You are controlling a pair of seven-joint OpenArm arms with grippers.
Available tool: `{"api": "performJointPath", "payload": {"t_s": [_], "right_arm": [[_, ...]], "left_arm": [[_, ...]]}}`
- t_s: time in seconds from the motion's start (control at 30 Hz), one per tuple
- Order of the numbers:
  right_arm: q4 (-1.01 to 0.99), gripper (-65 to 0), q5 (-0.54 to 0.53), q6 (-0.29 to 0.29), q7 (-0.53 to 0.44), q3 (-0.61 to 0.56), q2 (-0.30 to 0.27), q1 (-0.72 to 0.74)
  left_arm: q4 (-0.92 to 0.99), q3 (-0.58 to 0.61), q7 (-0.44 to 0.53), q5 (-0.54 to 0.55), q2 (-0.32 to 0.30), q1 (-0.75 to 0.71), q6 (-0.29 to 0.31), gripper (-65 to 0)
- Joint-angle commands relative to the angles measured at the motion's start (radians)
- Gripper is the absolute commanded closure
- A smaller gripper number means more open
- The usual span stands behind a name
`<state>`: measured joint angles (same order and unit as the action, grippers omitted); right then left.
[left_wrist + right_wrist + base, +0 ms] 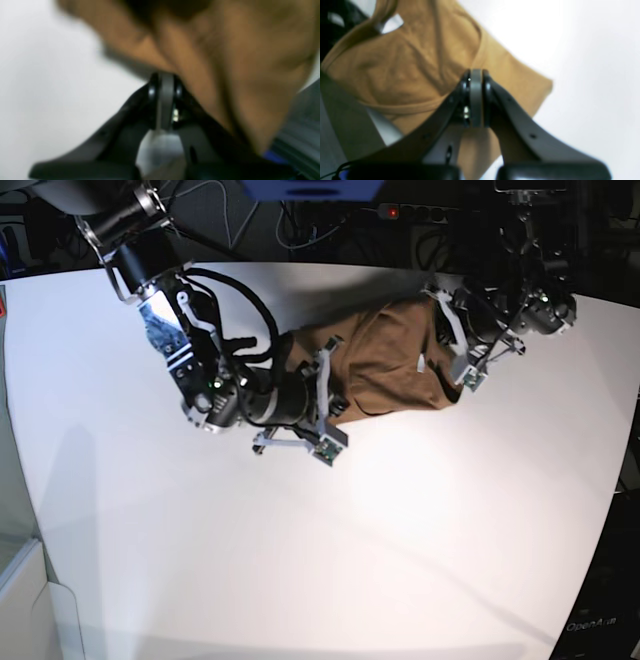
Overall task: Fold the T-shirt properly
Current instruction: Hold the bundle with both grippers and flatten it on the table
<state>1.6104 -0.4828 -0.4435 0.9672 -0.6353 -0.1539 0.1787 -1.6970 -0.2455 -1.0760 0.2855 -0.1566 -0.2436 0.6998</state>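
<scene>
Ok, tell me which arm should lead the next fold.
Probably neither alone: the left gripper and the right gripper are each shut on the T-shirt at opposite ends, so they should fold it together.

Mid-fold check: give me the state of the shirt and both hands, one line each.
T-shirt: bunched and creased, stretched between the two hands, not yet folded flat.
Left hand: shut on the T-shirt.
Right hand: shut on the T-shirt's edge.
Table: white, below the T-shirt.

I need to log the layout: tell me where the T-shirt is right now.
In the base view the T-shirt is bunched above the far middle of the white table, stretched between the right gripper on its left and the left gripper on its right.
</scene>
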Motion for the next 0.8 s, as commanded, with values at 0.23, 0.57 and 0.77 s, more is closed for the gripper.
{"api": "performJointPath", "payload": {"t_s": [0.23,0.57,0.77], "right_arm": [[0.014,-0.3,-0.015,-0.005,-0.017,-0.041,-0.006,0.1],[0.005,-0.3,-0.015,-0.005,-0.024,-0.077,-0.086,0.152],[0.005,-0.1,-0.015,-0.005,-0.027,-0.071,-0.178,0.15]], "left_arm": [[-0.012,-0.005,0.007,-0.007,0.012,0.011,-0.002,-2.5],[0.104,-0.01,0.061,-0.24,0.121,0.088,-0.002,-2.5],[0.236,-0.01,0.125,-0.309,0.179,0.194,-0.002,-2.5]]}}
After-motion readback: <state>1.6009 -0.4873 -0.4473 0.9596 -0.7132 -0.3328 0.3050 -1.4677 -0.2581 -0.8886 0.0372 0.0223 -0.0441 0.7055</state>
